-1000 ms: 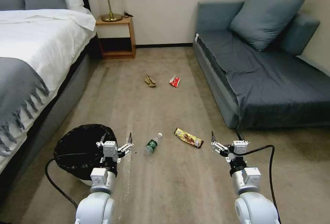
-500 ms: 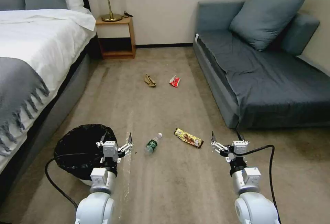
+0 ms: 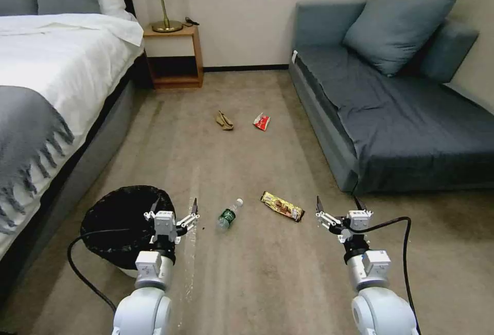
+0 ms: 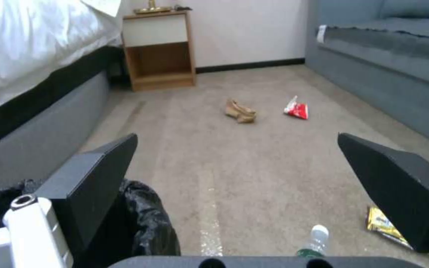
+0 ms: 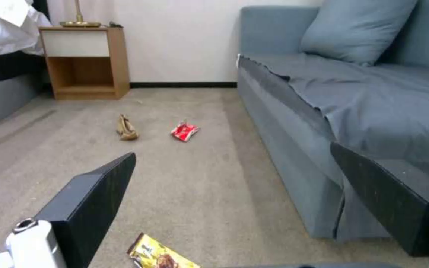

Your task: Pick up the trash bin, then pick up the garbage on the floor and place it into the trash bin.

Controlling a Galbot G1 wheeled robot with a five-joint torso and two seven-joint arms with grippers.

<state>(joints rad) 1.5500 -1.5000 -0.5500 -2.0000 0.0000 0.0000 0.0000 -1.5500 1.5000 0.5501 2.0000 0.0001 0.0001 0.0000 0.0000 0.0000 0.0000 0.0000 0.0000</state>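
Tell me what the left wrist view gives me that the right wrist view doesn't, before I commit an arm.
Left wrist view alone: the trash bin with its black bag, beside the open left gripper, and the bottle cap. Right wrist view alone: most of the sofa cushion, seen past the open right gripper. Both: the tan scrap, the red-and-white wrapper, the gold-brown wrapper, the nightstand, the bed, the sofa front.
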